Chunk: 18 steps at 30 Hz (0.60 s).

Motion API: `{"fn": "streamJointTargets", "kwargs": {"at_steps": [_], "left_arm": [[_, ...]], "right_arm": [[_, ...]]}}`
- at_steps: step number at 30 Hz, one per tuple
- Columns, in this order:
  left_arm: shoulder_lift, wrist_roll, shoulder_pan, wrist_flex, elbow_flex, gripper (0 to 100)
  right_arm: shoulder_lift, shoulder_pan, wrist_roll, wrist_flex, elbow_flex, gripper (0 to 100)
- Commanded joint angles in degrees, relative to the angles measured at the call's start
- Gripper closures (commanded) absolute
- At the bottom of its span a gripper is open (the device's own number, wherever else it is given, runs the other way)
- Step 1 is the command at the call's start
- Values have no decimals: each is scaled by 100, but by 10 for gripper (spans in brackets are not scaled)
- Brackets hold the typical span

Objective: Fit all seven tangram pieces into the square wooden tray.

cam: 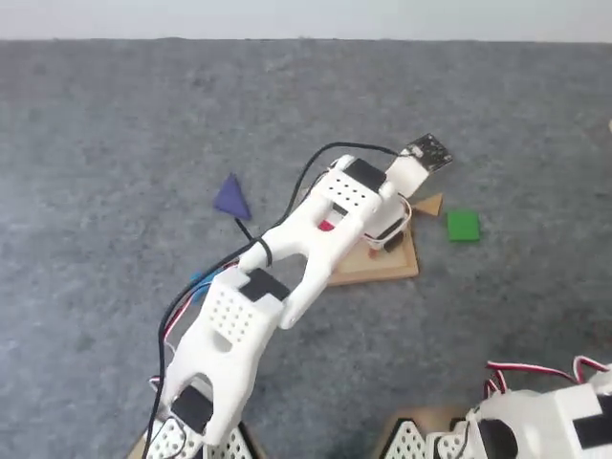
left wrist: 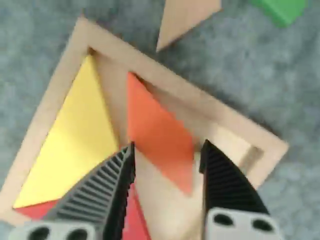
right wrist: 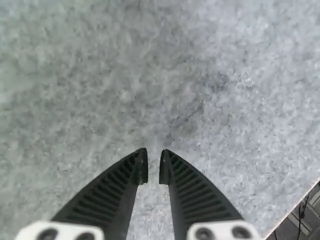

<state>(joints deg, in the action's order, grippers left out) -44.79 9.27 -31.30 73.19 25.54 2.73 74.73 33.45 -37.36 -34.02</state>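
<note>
The square wooden tray [cam: 390, 266] lies at mid-table, half covered by the left arm. In the left wrist view the tray [left wrist: 200, 100] holds a yellow triangle [left wrist: 75, 145], an orange piece [left wrist: 160, 135] and a red piece [left wrist: 135, 225] at the near edge. My left gripper [left wrist: 168, 147] is down in the tray with the orange piece between its fingers. Outside the tray lie a wood-coloured triangle [left wrist: 185, 17] [cam: 429, 203], a green square [cam: 464, 226] [left wrist: 280, 9] and a purple triangle [cam: 231, 196]. My right gripper [right wrist: 152, 170] is shut over bare carpet.
Grey carpet covers the table. The right arm's base [cam: 535, 426] sits at the bottom right corner of the high view. A bit of blue [cam: 201, 280] peeks out beside the left arm's cable. Open carpet stretches left of and behind the tray.
</note>
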Motion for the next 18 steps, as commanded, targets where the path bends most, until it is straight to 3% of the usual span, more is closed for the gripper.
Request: {"fn": "streamJointTargets", "kwargs": {"at_steps": [1,7,18], "left_arm": [[-185,-105,-88,255,708,795],[-897,-352,-35,747,2176,795],[-1477,-149,70,2031,4971,797]], "right_arm": [[-57,13,-53,101,299,939],[-57,13,-53,101,308,939],[-57,13,141,48,273,939]]}}
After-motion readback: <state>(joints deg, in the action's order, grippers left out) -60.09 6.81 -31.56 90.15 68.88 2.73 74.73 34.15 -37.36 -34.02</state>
